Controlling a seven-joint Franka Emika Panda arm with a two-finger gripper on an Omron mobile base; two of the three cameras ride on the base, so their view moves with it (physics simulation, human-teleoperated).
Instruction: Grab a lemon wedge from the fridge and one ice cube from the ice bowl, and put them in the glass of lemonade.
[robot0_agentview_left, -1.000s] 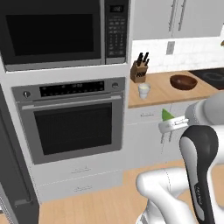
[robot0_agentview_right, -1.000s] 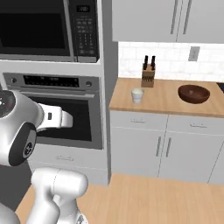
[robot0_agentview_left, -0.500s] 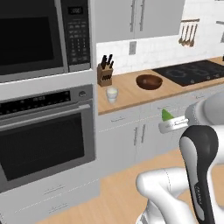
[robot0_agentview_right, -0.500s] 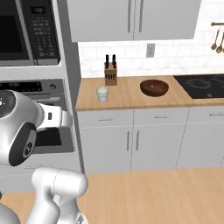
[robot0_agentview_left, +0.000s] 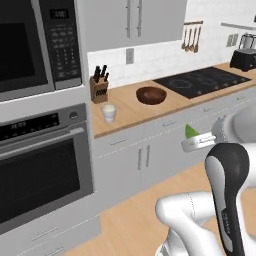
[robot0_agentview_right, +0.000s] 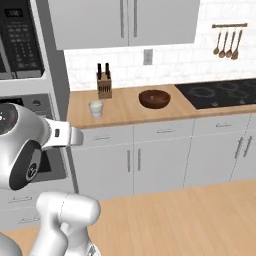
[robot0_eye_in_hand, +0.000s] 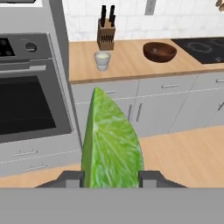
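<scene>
One lemon wedge sits clamped in our gripper, point up, a finger pressed against each side of it. Out ahead on the wooden tabletop we see the glass of lemonade just in front of the knife block, with the dark ice bowl to its right, well apart. The oven stands left of the tabletop, the cooktop far right.
</scene>
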